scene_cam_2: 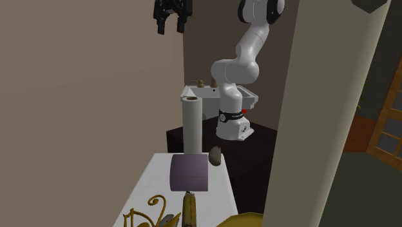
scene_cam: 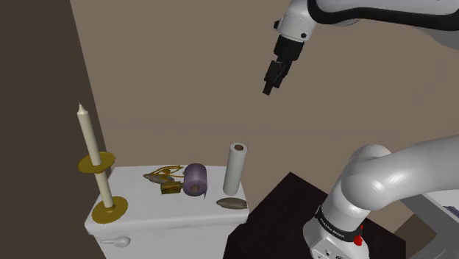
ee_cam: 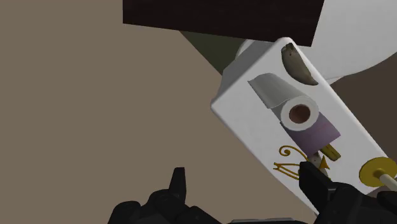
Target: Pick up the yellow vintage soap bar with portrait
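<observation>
Seemingly small, stiff, light and slick, the yellowish soap bar (scene_cam: 171, 188) is found on the white tank lid (scene_cam: 147, 206), just beside the purple roll (scene_cam: 196, 179). Its narrow sides are judged best gripped. The gripper (scene_cam: 269, 87) is held high above, fingers (ee_cam: 178, 186) parted, empty.

Soap bar (ee_cam: 330, 153) sits just beside the purple roll (ee_cam: 316, 130); its portrait too small to tell
</observation>
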Robot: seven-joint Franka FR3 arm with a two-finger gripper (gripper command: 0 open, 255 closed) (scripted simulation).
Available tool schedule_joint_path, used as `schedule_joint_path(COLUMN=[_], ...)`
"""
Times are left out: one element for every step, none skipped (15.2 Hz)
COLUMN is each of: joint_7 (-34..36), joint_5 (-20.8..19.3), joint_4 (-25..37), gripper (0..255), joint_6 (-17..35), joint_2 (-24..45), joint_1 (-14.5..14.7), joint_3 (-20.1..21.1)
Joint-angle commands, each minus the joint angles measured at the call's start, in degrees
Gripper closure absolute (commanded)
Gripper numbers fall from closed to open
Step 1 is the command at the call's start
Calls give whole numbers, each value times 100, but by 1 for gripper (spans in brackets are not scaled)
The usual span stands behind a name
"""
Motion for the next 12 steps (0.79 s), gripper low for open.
schedule_joint_path(joint_7=[0, -33, -65, -96, -127, -157, -186, -213, -240, -265, -288, -310], joint_5=[0, 11, 21, 29, 36, 41, 44, 44, 43, 38, 30, 19], joint_4=[0, -59, -112, -161, -204, -242, -276, -304, -327, -344, -357, -365], gripper=[0, 0, 0, 0, 0, 0, 0, 0, 0, 0, 0, 0], joint_6=[0, 154, 307, 460, 613, 764, 914, 1064, 1212, 1359, 1504, 1647], joint_2=[0, 111, 227, 348, 473, 603, 737, 876, 1018, 1164, 1314, 1468], joint_1=[0, 49, 98, 145, 191, 237, 281, 324, 365, 406, 445, 482], joint_3=[0, 54, 109, 165, 221, 278, 336, 394, 453, 512, 572, 633])
